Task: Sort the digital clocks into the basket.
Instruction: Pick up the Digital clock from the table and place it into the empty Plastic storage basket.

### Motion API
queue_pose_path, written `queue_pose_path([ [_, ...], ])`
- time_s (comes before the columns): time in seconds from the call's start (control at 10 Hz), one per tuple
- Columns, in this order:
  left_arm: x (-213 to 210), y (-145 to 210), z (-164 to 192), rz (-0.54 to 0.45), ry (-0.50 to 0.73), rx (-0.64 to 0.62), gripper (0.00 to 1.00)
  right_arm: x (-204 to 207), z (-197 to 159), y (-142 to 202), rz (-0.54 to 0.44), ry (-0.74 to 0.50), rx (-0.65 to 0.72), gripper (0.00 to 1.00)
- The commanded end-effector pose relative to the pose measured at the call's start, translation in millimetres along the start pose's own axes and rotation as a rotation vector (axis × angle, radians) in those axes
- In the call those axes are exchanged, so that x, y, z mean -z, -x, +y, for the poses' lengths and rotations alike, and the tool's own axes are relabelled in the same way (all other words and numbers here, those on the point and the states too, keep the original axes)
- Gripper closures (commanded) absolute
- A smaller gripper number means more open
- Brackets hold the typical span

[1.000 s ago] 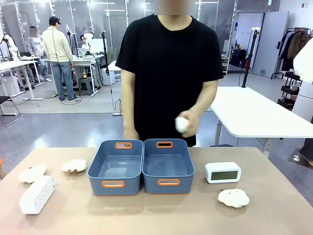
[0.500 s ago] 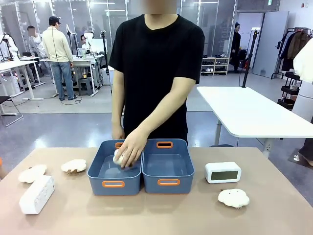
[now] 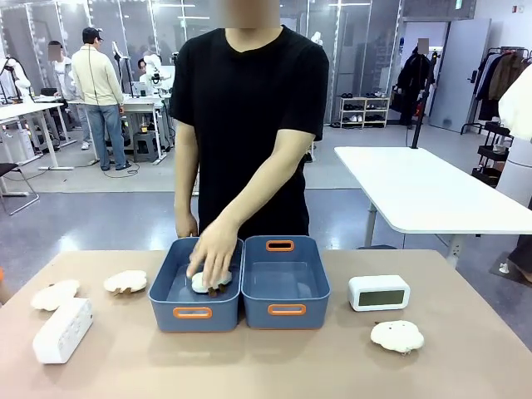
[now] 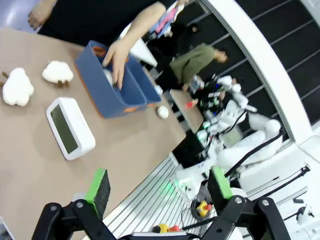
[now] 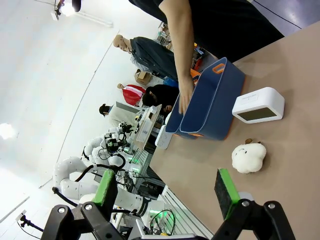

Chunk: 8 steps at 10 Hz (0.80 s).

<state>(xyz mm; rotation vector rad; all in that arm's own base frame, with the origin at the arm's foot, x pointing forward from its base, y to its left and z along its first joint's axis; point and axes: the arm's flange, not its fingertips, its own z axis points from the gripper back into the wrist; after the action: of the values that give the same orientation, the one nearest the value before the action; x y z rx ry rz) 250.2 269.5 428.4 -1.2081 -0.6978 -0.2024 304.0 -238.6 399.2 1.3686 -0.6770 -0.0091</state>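
Two blue-grey baskets stand side by side, touching, in the middle of the counter [image 3: 266,366], nearer its far edge. The person standing at that far edge has one hand [image 3: 212,253] down inside the left basket [image 3: 193,312], resting on a cream plush toy [image 3: 208,283] that lies on the basket floor. The person's other hand [image 3: 186,224] hangs just behind the same basket. The right basket [image 3: 285,309] holds nothing.

Both clocks are outside the baskets. The left clock [image 3: 62,330] lies tilted near the counter's left edge, toward the near left corner. The right clock [image 3: 378,293] stands upright with its display facing the near edge, between the right basket and the counter's right edge and apart from both.

Three more plush toys lie on the counter. One plush [image 3: 56,294] is just behind the left clock, a second plush [image 3: 125,282] lies between that one and the left basket, and a third plush [image 3: 396,336] is near the right clock, on its near-edge side.

The left end effector [image 4: 159,187] hangs above the counter, its fingers spread wide with nothing between the green pads. The right end effector [image 5: 165,192] is likewise spread wide and empty, well back from the right clock.
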Motion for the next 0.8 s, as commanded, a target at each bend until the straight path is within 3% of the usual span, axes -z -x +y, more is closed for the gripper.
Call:
queue_pose_path([
  [0.0,58.0,-28.8,-42.4,0.294,-0.22,0.031,0.0,-0.7,0.6,0.3,0.001,-0.007,0.001,0.0],
  [0.1,97.0,-42.1,-55.7,0.429,-0.317,0.056,0.0,-0.7,0.6,0.3,0.001,-0.007,0.001,0.0],
  [0.2,135.6,-50.5,-59.9,0.499,-0.419,0.097,0.0,-0.7,0.6,0.3,0.001,-0.007,0.001,0.0],
  [0.3,177.6,-53.4,-49.5,0.585,-0.441,0.092,0.0,-0.7,0.6,0.3,0.001,-0.007,0.001,0.0],
  [0.5,244.1,-34.3,-32.0,0.671,-0.612,0.118,0.0,-0.7,0.6,0.3,0.001,-0.007,0.001,0.0],
  [0.7,288.5,-26.6,-19.3,0.669,-0.746,0.112,0.0,-0.7,0.6,0.3,0.001,-0.007,0.001,0.0],
])
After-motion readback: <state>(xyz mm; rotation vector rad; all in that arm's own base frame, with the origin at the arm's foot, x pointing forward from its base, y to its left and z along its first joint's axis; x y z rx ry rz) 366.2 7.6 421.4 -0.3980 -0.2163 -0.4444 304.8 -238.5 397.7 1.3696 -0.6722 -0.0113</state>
